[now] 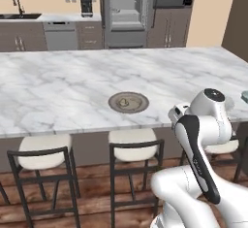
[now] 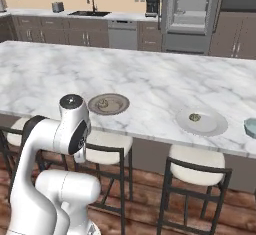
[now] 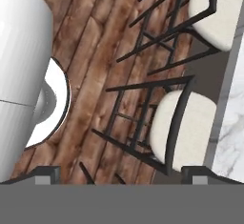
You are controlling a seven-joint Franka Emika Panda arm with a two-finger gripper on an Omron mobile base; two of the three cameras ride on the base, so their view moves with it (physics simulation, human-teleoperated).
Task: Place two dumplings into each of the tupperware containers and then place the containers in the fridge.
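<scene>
We are sitting at the very start of the job — nothing is packed yet, by our reading. Our pincer (image 3: 121, 175) is pointing down at the wooden floor (image 3: 90, 75) beside the stools (image 3: 183, 123), tips spread wide apart and holding nothing.

On the marble surface (image 2: 150, 79) we are seeing two plates: a darker plate (image 2: 109, 104) with one dumpling (image 2: 104, 104) on it, and a pale plate (image 2: 201, 121) to its right with another dumpling (image 2: 194, 117). A tub (image 2: 250, 127) is peeking in at the right edge, just past the pale plate. The fridge (image 2: 192, 9) is standing open against the far wall, well apart from all this.

Next, we are judging, the arm needs to rise over the surface and come down on a dumpling — small and lumpy, so the tips must close squarely around it.
</scene>
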